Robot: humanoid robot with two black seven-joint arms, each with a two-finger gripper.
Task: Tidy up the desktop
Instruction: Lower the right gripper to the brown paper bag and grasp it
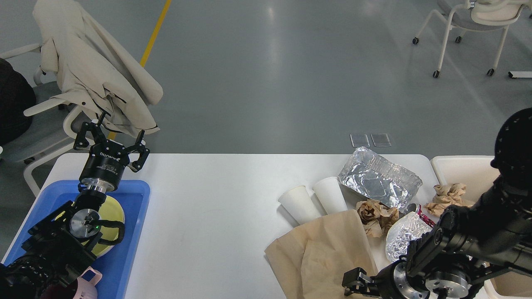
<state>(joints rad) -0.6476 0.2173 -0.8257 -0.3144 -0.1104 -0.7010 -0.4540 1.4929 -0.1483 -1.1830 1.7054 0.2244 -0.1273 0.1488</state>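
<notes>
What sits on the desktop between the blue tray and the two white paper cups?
Nothing. In the head view the desktop is bare white surface from the blue tray across to the paper cups.

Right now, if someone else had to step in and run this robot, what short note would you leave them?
Left end effector: open, empty, raised over the far end of the blue tray, which holds a yellow dish.
Right end effector: low at the near edge over the brown paper bag; too dark to tell if open.
On the desktop: two white cups, a foil tray, a foil bundle, crumpled brown paper.
Done: crumpled paper sits at the cream bin.
Left: all the rest.
</notes>
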